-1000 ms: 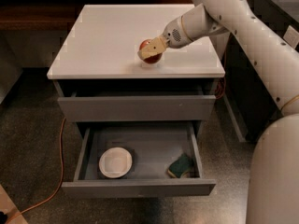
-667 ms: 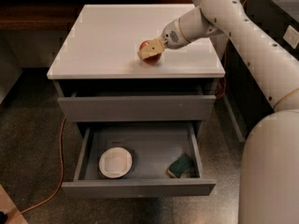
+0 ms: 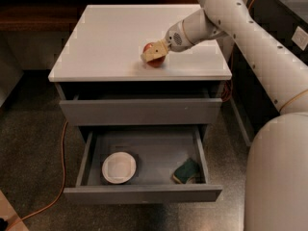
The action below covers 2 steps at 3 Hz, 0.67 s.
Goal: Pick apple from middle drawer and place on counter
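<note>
The red apple (image 3: pixel 157 62) rests low on the white counter (image 3: pixel 110 37), toward its front right part. My gripper (image 3: pixel 152 56) reaches in from the right on the white arm, and its tan fingers (image 3: pixel 155 53) are open around the apple, covering most of it. The apple touches the counter surface. Below, the middle drawer (image 3: pixel 144 194) stands pulled out and open.
Inside the open drawer lie a white bowl (image 3: pixel 119 167) at the left and a dark green sponge (image 3: pixel 186 171) at the right. An orange cable (image 3: pixel 61 153) runs over the floor at the left. A dark wooden shelf (image 3: pixel 29 16) stands behind the counter's left side.
The gripper at the apple has sunk slightly toward the counter surface. The drawer and its contents have not moved.
</note>
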### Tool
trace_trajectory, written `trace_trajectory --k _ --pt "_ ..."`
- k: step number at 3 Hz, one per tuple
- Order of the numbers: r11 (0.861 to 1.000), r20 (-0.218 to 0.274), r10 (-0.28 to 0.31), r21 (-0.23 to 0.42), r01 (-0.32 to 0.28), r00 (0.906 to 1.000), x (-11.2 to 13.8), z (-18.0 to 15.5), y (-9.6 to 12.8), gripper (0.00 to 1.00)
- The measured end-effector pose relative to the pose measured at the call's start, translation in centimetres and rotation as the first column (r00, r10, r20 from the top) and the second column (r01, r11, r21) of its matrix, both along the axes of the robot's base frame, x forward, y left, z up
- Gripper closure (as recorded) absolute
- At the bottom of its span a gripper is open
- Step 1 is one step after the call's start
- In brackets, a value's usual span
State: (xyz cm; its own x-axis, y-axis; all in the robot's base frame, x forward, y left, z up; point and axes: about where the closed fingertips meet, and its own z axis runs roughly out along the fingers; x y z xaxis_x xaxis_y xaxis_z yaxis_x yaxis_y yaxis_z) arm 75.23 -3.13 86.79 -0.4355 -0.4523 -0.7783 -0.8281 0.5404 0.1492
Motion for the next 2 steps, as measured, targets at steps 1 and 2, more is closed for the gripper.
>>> trace_trajectory --k 1,2 --pt "1.000 -0.004 0.005 0.000 -0.005 1.0000 0.01 -0.28 0.33 0.00" --pt "1.000 -0.004 0.005 0.000 -0.005 1.0000 0.01 -0.29 0.34 0.00"
